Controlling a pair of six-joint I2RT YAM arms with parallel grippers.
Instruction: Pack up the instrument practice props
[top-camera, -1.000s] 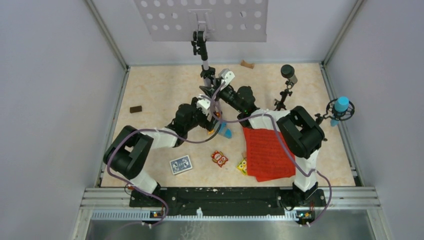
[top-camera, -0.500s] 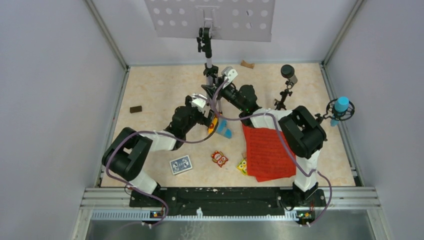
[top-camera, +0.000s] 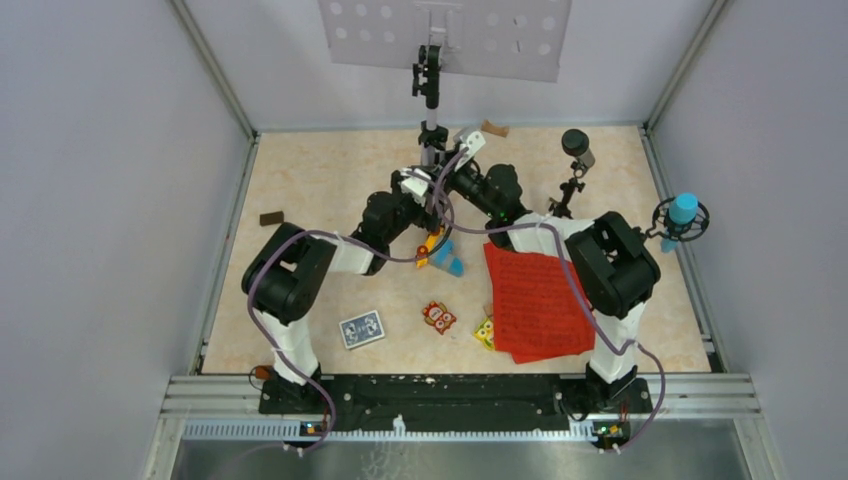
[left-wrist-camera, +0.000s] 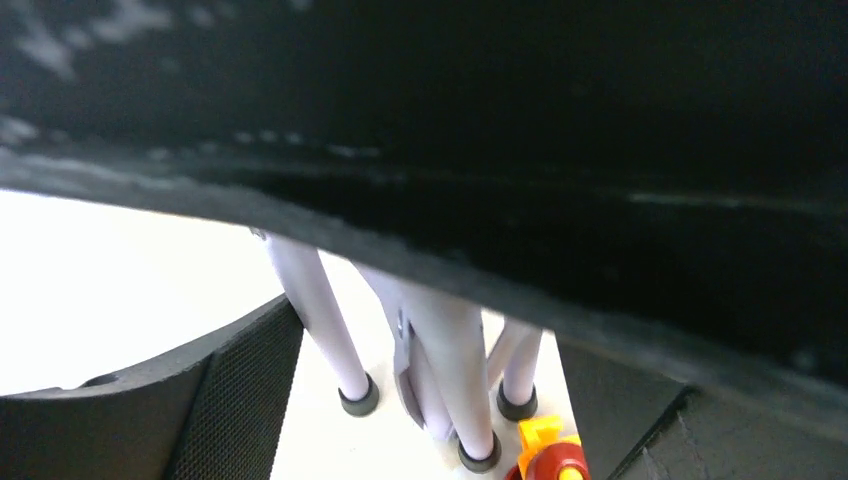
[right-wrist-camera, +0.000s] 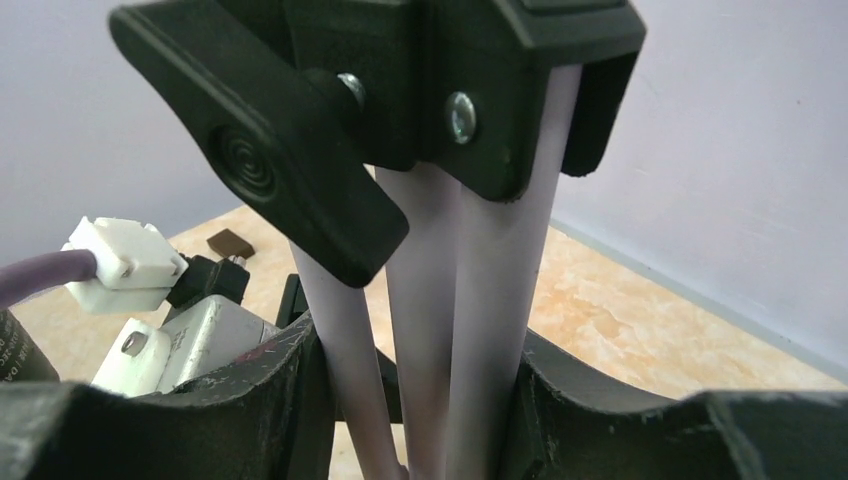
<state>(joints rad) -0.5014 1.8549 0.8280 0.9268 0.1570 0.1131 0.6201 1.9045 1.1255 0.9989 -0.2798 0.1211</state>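
**A:** How is the left arm (top-camera: 290, 285) set?

**B:** Elbow bent close above its base; forearm stretched forward and to the right; the left gripper (top-camera: 424, 192) at its end is spread wide; its fingers (left-wrist-camera: 200, 400) grip nothing.

**A:** And the right arm (top-camera: 615, 265)?

**B:** Elbow raised high; forearm reaching forward and to the left; the right gripper (top-camera: 442, 168) lies just beyond the left gripper, almost touching it; its jaws are half closed, with both pads (right-wrist-camera: 290, 400) pressed on the tubes of the music stand (right-wrist-camera: 470, 300).
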